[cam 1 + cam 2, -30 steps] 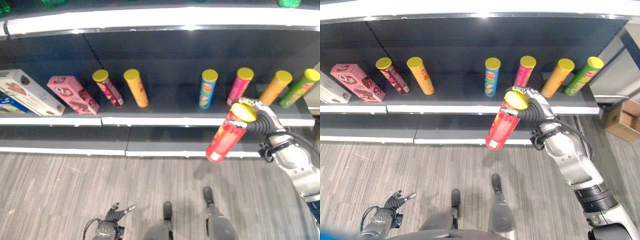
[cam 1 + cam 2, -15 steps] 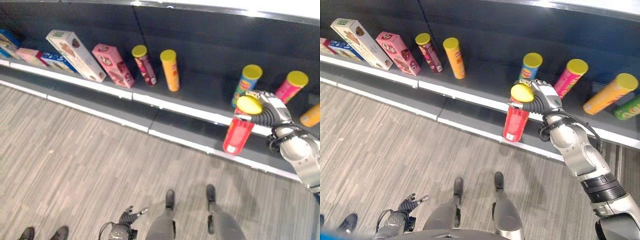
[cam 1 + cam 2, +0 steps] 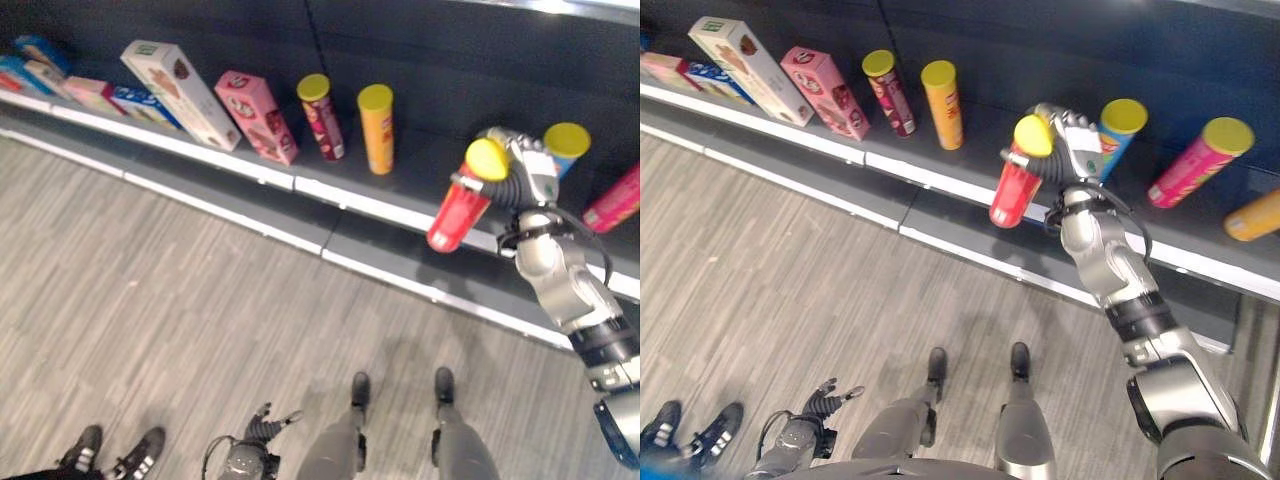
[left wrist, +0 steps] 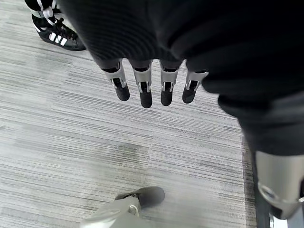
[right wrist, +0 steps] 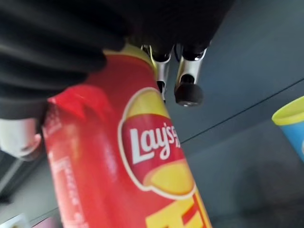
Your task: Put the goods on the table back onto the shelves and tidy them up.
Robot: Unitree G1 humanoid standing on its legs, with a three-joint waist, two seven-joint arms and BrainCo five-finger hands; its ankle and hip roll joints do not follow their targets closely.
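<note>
Up by the shelf (image 3: 300,186), the right hand (image 3: 522,178) wraps its fingers around a red can (image 3: 458,208) with a yellow lid. It holds the can tilted, near a blue can (image 3: 1116,132). Down low, the left hand (image 4: 152,88) hangs loose above the floor (image 3: 150,290).

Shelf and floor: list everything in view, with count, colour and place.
Red chip can: 1, red with yellow lid, held before the shelf.
Orange chip cans: 2, orange, upright on the shelf.
Maroon chip can: 1, dark red, left of the orange ones.
Blue chip can: 1, blue, behind the right hand.
Pink chip can: 1, pink, further right.
Pink box: 1, leaning.
White box: 1, leaning.
Person's shoes: 2, black, on the floor.
Right hand: grips the red can.
Left hand: low, fingers straight.
</note>
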